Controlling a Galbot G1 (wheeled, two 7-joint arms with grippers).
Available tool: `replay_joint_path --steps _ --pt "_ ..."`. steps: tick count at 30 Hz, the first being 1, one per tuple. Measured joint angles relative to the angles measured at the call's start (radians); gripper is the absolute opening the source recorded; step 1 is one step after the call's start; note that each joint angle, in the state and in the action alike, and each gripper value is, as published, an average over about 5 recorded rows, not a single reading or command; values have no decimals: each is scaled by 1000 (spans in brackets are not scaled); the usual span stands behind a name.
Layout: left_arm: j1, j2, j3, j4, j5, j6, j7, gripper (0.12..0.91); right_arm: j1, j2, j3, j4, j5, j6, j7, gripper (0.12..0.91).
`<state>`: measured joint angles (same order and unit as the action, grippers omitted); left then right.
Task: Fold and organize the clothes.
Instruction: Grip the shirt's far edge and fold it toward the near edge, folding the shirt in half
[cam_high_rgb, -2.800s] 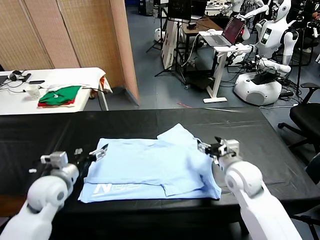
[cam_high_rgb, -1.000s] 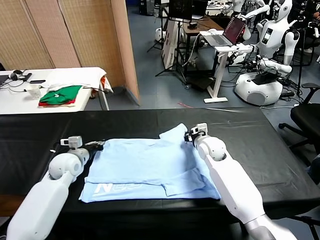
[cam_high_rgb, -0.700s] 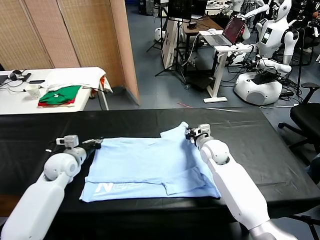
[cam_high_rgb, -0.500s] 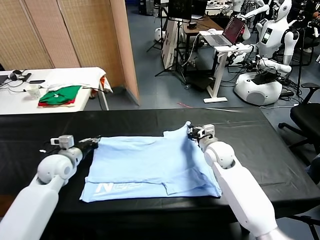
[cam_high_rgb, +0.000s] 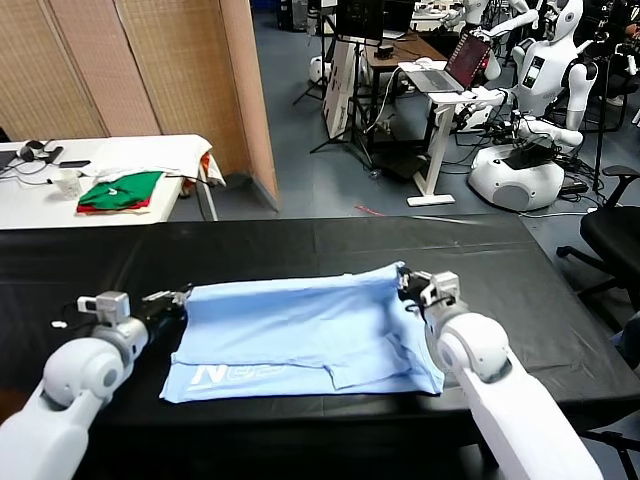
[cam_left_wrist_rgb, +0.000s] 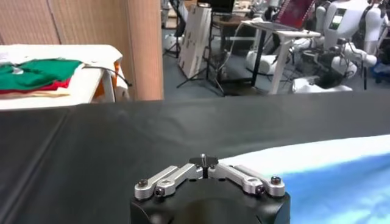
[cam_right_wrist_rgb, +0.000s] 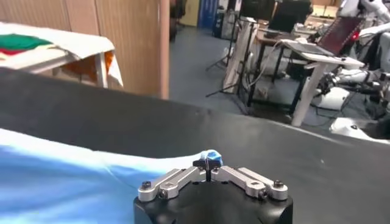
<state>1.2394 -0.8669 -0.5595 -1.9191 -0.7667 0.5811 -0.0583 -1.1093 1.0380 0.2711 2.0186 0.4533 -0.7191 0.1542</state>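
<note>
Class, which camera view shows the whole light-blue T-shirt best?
The head view: the T-shirt lies spread on the black table, white lettering visible. The left wrist view shows only one edge; the right wrist view shows a pinched corner.

Both pincers drawn nearer the robot, T-shirt (cam_high_rgb: 300, 325) far edge pulled taut, sleeve apparently flattened

Robotics lab: white humanoid robots (cam_high_rgb: 545, 70), laptop (cam_high_rgb: 462, 62) on stand.

White rounded arms, black-and-silver claws
</note>
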Motion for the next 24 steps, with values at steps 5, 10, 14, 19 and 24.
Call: replay_joint_path --steps 5,10,14,19,24 --pt "50 -12 -8 -16 33 2 4 147 -60 -13 10 28 -1 -13 0 141" --pt "96 -30 -12 -34 82 1 9 147 -93 -15 10 30 -4 -13 -2 141" --pt "134 -46 -23 -51 115 0 8 147 -103 -12 4 21 -8 -10 -4 141" --pt "180 -60 -39 -78 140 -6 7 147 -107 -9 0 16 -10 -8 -6 141" --pt "215 -74 -49 -94 151 -9 -3 147 -110 -5 -1 17 -10 -7 -8 141"
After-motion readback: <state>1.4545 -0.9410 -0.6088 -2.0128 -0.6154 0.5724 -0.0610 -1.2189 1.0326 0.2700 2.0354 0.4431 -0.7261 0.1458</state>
